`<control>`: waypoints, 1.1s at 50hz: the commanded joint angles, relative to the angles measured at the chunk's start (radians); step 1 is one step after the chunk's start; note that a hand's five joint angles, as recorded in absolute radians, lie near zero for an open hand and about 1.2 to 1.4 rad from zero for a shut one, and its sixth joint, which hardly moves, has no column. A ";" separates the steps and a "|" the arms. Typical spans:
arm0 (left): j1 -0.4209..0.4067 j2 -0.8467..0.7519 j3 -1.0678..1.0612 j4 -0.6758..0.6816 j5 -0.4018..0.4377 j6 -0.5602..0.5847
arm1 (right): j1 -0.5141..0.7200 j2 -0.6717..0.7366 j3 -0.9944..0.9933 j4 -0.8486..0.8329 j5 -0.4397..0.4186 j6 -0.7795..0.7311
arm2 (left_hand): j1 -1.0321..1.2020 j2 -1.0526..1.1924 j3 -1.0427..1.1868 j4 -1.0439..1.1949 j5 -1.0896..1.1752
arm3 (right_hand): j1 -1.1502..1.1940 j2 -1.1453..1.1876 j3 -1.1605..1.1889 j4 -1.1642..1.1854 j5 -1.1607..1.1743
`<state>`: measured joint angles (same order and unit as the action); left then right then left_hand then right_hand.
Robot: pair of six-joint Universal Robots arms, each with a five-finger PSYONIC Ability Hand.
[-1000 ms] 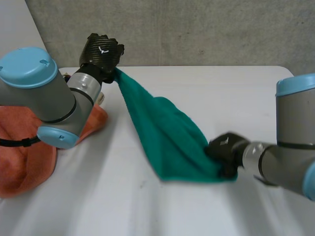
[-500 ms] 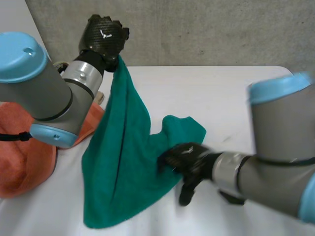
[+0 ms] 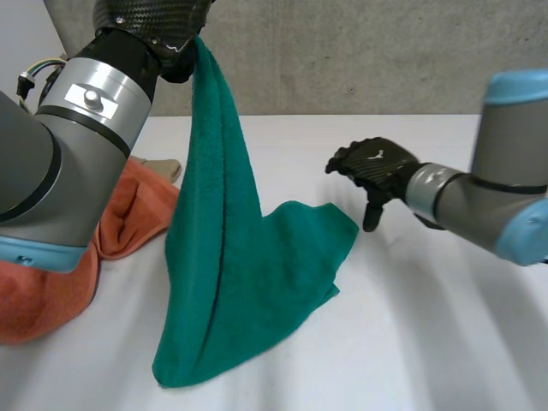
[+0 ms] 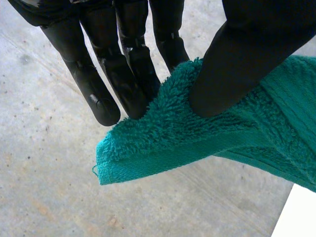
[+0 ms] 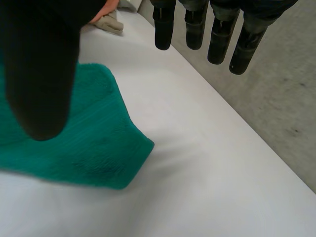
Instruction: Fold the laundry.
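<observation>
White table (image 3: 428, 342): carries all items.

Green towel (image 3: 231, 282): hangs by one corner from the raised left hand. The upper part is a narrow vertical drape. The lower part lies spread and bunched on the table near its middle.

Orange cloth (image 3: 51, 282): heaped at the table's left side, near the towel and partly behind the left arm.

Left hand (image 3: 150, 17): high above the back-left of the table, fingers (image 4: 94, 89) and thumb clamped on the towel's corner.

Right hand (image 3: 377, 167): above bare table, just beside the towel's right corner and apart from it. Its fingers (image 5: 219, 34) are loosely spread and hold nothing.

Small beige item (image 3: 163, 167): beside the orange cloth, kind unclear.
</observation>
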<state>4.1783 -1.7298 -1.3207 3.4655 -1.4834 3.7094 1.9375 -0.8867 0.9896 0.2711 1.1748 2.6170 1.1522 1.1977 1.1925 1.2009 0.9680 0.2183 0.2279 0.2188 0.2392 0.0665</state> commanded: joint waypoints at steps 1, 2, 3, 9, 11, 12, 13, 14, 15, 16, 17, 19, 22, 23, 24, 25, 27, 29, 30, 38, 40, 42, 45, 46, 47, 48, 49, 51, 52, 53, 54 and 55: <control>-0.017 0.024 -0.005 -0.002 0.000 0.001 | 0.038 0.236 -0.186 -0.035 -0.078 0.009 | 0.244 0.199 0.204 0.195 0.254 | -0.044 -0.053 -0.044 -0.065 -0.066; -0.020 0.024 -0.005 -0.002 0.000 0.001 | 0.041 0.256 -0.201 -0.035 -0.086 0.011 | 0.244 0.199 0.204 0.195 0.254 | -0.044 -0.053 -0.044 -0.065 -0.066; -0.021 0.024 -0.005 -0.002 0.000 0.003 | 0.052 0.291 -0.228 -0.032 -0.093 0.018 | 0.244 0.199 0.204 0.195 0.254 | -0.044 -0.053 -0.044 -0.065 -0.066; -0.024 0.024 -0.005 -0.002 0.000 0.003 | 0.084 0.373 -0.311 -0.018 -0.109 0.066 | 0.244 0.199 0.204 0.195 0.254 | -0.044 -0.053 -0.044 -0.065 -0.066; -0.024 0.022 -0.005 0.000 0.000 0.003 | 0.090 0.393 -0.339 -0.018 -0.109 0.101 | 0.244 0.199 0.204 0.195 0.254 | 0.191 0.181 0.190 0.170 0.168; -0.024 0.022 -0.005 0.001 0.000 0.003 | 0.090 0.396 -0.348 -0.018 -0.110 0.113 | 0.244 0.199 0.204 0.195 0.254 | 0.332 0.322 0.332 0.311 0.309; -0.024 0.021 -0.005 0.001 0.002 0.003 | 0.092 0.399 -0.356 -0.018 -0.112 0.127 | 0.244 0.199 0.204 0.195 0.254 | 0.493 0.484 0.493 0.472 0.471; -0.023 0.019 -0.003 0.003 0.002 0.003 | 0.090 0.402 -0.362 -0.018 -0.113 0.139 | 0.244 0.199 0.204 0.195 0.254 | 0.678 0.668 0.678 0.657 0.655; -0.023 0.018 -0.003 0.003 0.002 0.003 | 0.090 0.405 -0.373 -0.024 -0.113 0.161 | 0.244 0.199 0.204 0.195 0.254 | 1.061 1.051 1.060 1.040 1.038; -0.021 0.016 -0.002 0.003 0.002 0.003 | 0.090 0.408 -0.380 -0.027 -0.110 0.172 | 0.244 0.199 0.204 0.195 0.254 | 1.177 1.167 1.176 1.156 1.154; -0.021 0.015 -0.002 0.004 0.003 0.003 | 0.090 0.411 -0.385 -0.027 -0.104 0.179 | 0.244 0.199 0.204 0.195 0.254 | 1.178 1.168 1.177 1.157 1.155; -0.017 0.007 0.005 0.006 0.003 0.003 | 0.090 0.413 -0.410 -0.045 -0.083 0.193 | 0.244 0.199 0.204 0.195 0.254 | 1.178 1.168 1.177 1.157 1.155; -0.011 -0.002 0.023 0.013 0.005 0.003 | 0.090 0.411 -0.446 -0.084 -0.018 0.195 | 0.244 0.199 0.204 0.195 0.254 | 1.178 1.168 1.177 1.157 1.155; -0.010 -0.010 0.034 0.023 0.005 0.003 | 0.080 0.402 -0.477 -0.120 0.061 0.192 | 0.244 0.199 0.204 0.195 0.254 | 1.178 1.168 1.177 1.157 1.155; -0.009 -0.019 0.046 0.033 0.005 0.006 | 0.074 0.396 -0.491 -0.142 0.104 0.189 | 0.244 0.199 0.204 0.195 0.254 | 1.178 1.168 1.177 1.157 1.155; -0.007 -0.033 0.060 0.046 0.003 0.007 | 0.066 0.385 -0.500 -0.168 0.149 0.186 | 0.244 0.199 0.204 0.195 0.254 | 1.178 1.168 1.177 1.157 1.155; 0.008 -0.080 0.118 0.098 0.000 0.011 | 0.035 0.330 -0.509 -0.241 0.237 0.183 | 0.244 0.199 0.204 0.195 0.254 | 1.178 1.168 1.177 1.157 1.155; 0.046 -0.132 0.193 0.151 -0.008 0.011 | 0.018 0.276 -0.502 -0.301 0.270 0.183 | 0.244 0.199 0.204 0.195 0.254 | 1.178 1.168 1.177 1.157 1.155; 0.063 -0.146 0.219 0.171 -0.009 0.011 | 0.006 0.220 -0.482 -0.366 0.281 0.184 | 0.244 0.199 0.204 0.195 0.254 | 1.178 1.168 1.177 1.157 1.155; 0.146 -0.261 0.439 0.290 -0.055 0.011 | -0.034 -0.065 -0.307 -0.622 0.315 0.186 | 0.244 0.199 0.204 0.195 0.254 | 1.178 1.168 1.177 1.157 1.155; 0.143 -0.269 0.448 0.303 -0.069 0.011 | -0.046 -0.107 -0.272 -0.644 0.315 0.184 | 0.244 0.199 0.204 0.195 0.254 | 1.178 1.168 1.177 1.157 1.155; 0.144 -0.269 0.425 0.320 -0.074 0.001 | -0.061 -0.148 -0.226 -0.652 0.306 0.184 | 0.244 0.199 0.204 0.195 0.254 | 1.178 1.168 1.177 1.157 1.155; 0.140 -0.264 0.333 0.346 -0.069 -0.005 | -0.074 -0.176 -0.174 -0.641 0.302 0.184 | 0.244 0.199 0.204 0.195 0.254 | 1.178 1.168 1.177 1.157 1.155; 0.137 -0.264 0.272 0.363 -0.066 -0.006 | -0.078 -0.188 -0.128 -0.624 0.290 0.183 | 0.244 0.199 0.204 0.195 0.254 | 1.178 1.168 1.177 1.157 1.155; 0.135 -0.264 0.232 0.371 -0.063 -0.005 | -0.081 -0.198 -0.077 -0.601 0.270 0.181 | 0.244 0.199 0.204 0.195 0.254 | 1.178 1.168 1.177 1.157 1.155; 0.134 -0.264 0.204 0.379 -0.060 -0.005 | -0.081 -0.204 -0.048 -0.589 0.260 0.179 | 0.244 0.199 0.204 0.195 0.254 | 1.178 1.168 1.177 1.157 1.155; 0.134 -0.266 0.175 0.386 -0.055 -0.005 | -0.081 -0.209 -0.020 -0.576 0.247 0.178 | 0.244 0.199 0.204 0.195 0.254 | 1.178 1.168 1.177 1.157 1.155; 0.129 -0.261 0.074 0.399 -0.040 -0.006 | -0.084 -0.216 0.067 -0.538 0.220 0.166 | 0.244 0.199 0.204 0.195 0.254 | 1.178 1.168 1.177 1.157 1.155; 0.126 -0.260 0.040 0.400 -0.034 -0.006 | -0.087 -0.216 0.098 -0.526 0.210 0.157 | 0.244 0.199 0.204 0.195 0.254 | 1.178 1.168 1.177 1.157 1.155; 0.123 -0.260 0.006 0.402 -0.029 -0.006 | -0.091 -0.218 0.130 -0.512 0.203 0.147 | 0.244 0.199 0.204 0.195 0.254 | 1.178 1.168 1.177 1.157 1.155; 0.117 -0.260 -0.061 0.402 -0.028 -0.003 | -0.097 -0.219 0.162 -0.498 0.197 0.137 | 0.244 0.199 0.204 0.195 0.254 | 1.178 1.168 1.177 1.157 1.155; 0.115 -0.261 -0.093 0.402 -0.028 -0.002 | -0.104 -0.222 0.229 -0.465 0.183 0.111 | 0.244 0.199 0.204 0.195 0.254 | 1.178 1.168 1.177 1.157 1.155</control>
<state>4.3119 -1.9957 -1.1466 3.8506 -1.5392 3.7041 1.8526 -1.1009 0.9868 -0.3065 1.4216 2.7883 1.1522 1.2013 1.1962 1.2013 0.9681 0.9950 1.1765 1.1815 1.1858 0.9926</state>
